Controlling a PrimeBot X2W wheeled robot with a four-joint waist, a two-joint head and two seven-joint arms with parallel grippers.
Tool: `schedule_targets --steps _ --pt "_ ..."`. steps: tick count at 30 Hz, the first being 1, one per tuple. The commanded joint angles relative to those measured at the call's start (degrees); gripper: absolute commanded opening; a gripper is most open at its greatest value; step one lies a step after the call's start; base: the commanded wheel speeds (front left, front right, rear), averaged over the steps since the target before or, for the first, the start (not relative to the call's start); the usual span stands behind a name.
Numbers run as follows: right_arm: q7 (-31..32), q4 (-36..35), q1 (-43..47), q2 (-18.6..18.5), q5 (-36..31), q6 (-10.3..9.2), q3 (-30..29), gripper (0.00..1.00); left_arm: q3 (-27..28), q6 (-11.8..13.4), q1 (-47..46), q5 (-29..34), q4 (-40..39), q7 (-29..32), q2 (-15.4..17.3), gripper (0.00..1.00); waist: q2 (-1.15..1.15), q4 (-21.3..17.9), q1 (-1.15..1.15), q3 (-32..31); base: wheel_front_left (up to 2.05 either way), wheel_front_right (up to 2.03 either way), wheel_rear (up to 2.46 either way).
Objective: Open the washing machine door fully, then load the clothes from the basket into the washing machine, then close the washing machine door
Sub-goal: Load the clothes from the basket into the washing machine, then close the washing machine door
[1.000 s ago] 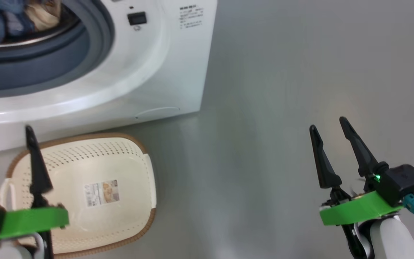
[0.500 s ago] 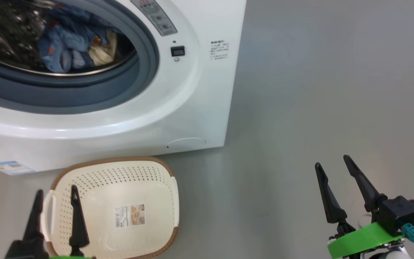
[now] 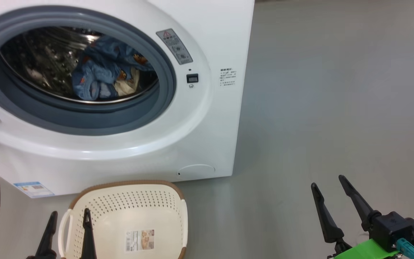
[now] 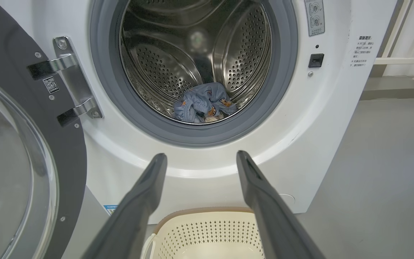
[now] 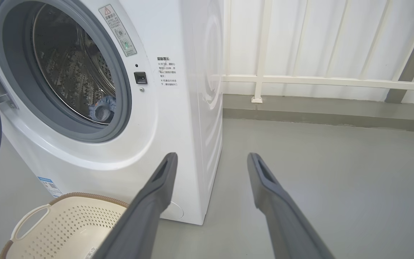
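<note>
**Open door lies left of the left end effector; clothes already in the drum**

The washing machine door (image 4: pixel 71 151) hangs swung out at the far left, carried by its metal hinge (image 4: pixel 74 82) on the left side of the opening. Its free edge points away from the machine toward the robot, and its inner face with the domed glass is turned to the right. Being round, it has no real long axis; what counts is the upright hinge line it turns about.

The left end effector (image 3: pixel 69 215), fingers spread wide and holding nothing, hovers over the basket (image 3: pixel 128 184), just right of the door, and is plainly the nearer arm. The basket looks empty but for its label (image 3: pixel 140 240). Beyond it, the clothes (image 3: pixel 102 75) lie inside the washing machine (image 3: pixel 210 136), low in the drum (image 4: pixel 192 54).

Well to the right, the right end effector (image 3: pixel 327 181) is likewise wide open and empty, over the grey floor (image 3: pixel 336 90).

Loading appears done; closing likely calls for a left-to-right push on the door.
</note>
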Motion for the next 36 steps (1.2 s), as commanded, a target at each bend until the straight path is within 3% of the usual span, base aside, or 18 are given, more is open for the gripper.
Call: schedule_targets --steps 1,12,36 --pt "0.1 -1.6 -0.1 -0.2 -0.6 0.09 1.7 1.0 2.1 -0.2 -0.9 0.3 -0.8 -0.7 1.2 1.0 0.0 -0.2 0.0 -1.7 0.0 0.0 0.0" --pt "1.4 -2.3 2.3 -0.2 -0.9 0.09 1.8 1.0 1.8 -0.1 0.4 -0.4 -0.4 -0.2 1.6 1.0 0.0 0.1 0.0 -5.3 0.0 0.0 0.0" --pt "1.4 -2.8 2.4 -0.1 -0.8 0.09 1.7 1.0 1.3 0.1 0.3 -0.7 -0.6 0.0 2.1 1.0 0.0 0.3 0.0 -5.3 0.0 0.0 0.0"
